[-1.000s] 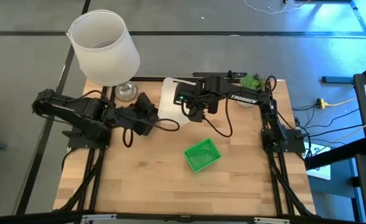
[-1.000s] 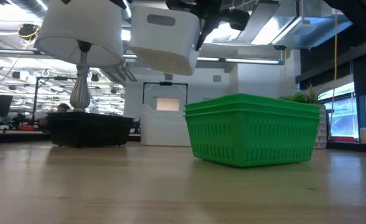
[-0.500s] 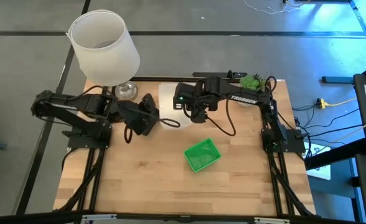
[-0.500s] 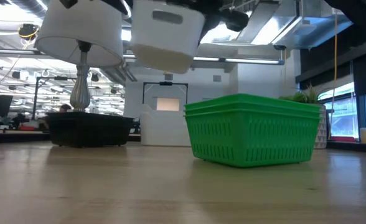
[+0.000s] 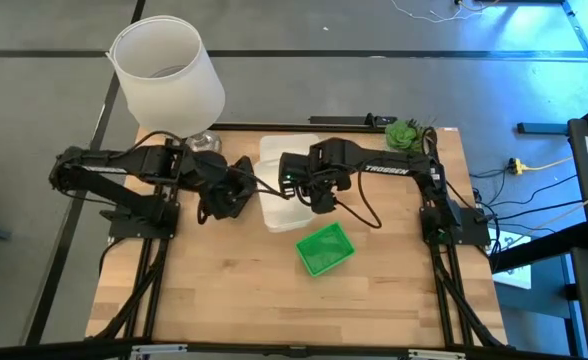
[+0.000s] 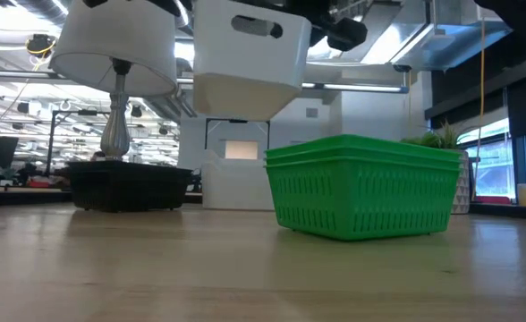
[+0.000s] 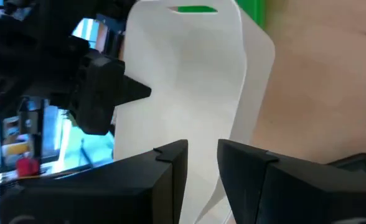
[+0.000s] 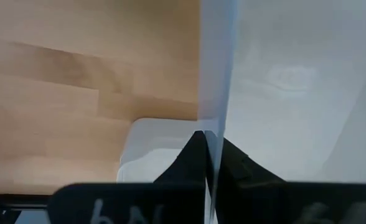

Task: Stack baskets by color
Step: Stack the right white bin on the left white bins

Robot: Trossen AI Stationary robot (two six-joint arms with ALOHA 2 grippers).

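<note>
Above bare wooden tabletop (image 5: 214, 290), right gripper (image 5: 311, 196) clenched on lifted white plastic basket's (image 6: 245, 55) rim, second white basket (image 8: 152, 149) on the table behind; left gripper (image 5: 236, 190) released alongside.

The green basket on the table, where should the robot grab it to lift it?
Probably by the rim of one long wall, coming straight down from above. The green basket sits upright and open-topped, with nothing over it, so one finger of a claw could slip inside and one outside. Its thin upright walls suit such a pinch.
</note>
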